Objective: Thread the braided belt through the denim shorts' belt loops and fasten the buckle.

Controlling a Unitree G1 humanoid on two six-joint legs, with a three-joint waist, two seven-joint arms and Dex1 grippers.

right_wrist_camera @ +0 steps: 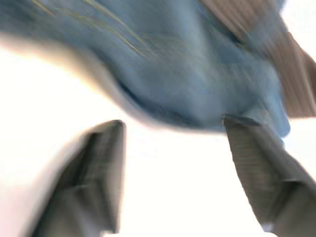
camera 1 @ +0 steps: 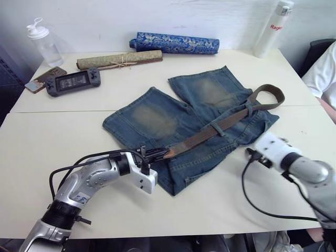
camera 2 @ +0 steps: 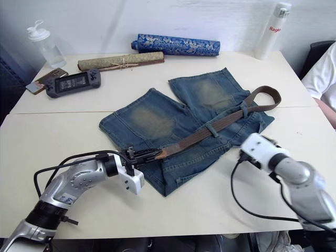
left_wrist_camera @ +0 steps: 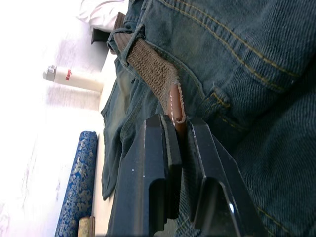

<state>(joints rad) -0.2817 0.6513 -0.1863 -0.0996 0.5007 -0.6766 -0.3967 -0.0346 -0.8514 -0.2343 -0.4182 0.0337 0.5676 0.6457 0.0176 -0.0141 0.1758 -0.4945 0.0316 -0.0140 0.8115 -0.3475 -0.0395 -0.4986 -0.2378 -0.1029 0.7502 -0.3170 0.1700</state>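
Down at the lower left of the frame the left gripper (camera 1: 157, 154) has its two black fingers pinched tight on the tan leather tip of the braided belt (camera 1: 210, 131), and the wrist view shows that tip wedged right between the pads. Over at the lower right, the right gripper (right_wrist_camera: 170, 148) hangs with its fingers spread wide and nothing in them, just off the edge of the denim shorts (camera 1: 157, 118) near the waistband. Those shorts lie flat in the middle of the white table (camera 1: 52, 136), legs pointing towards the upper part of the frame, faded blue with pale worn patches on each leg. See the belt: a dark-brown woven strap running diagonally along the waistband, already passing under at least one of the belt loops (camera 1: 218, 129), then curling back in a loop at the right of centre. I can't make out the buckle from here. To my eye the threading is partly done, and the job now is drawing the strap along. Best done with a low, steady pull in line with the waistband, so the weave doesn't snag, while the free right gripper pins the denim to stop it bunching or sliding.
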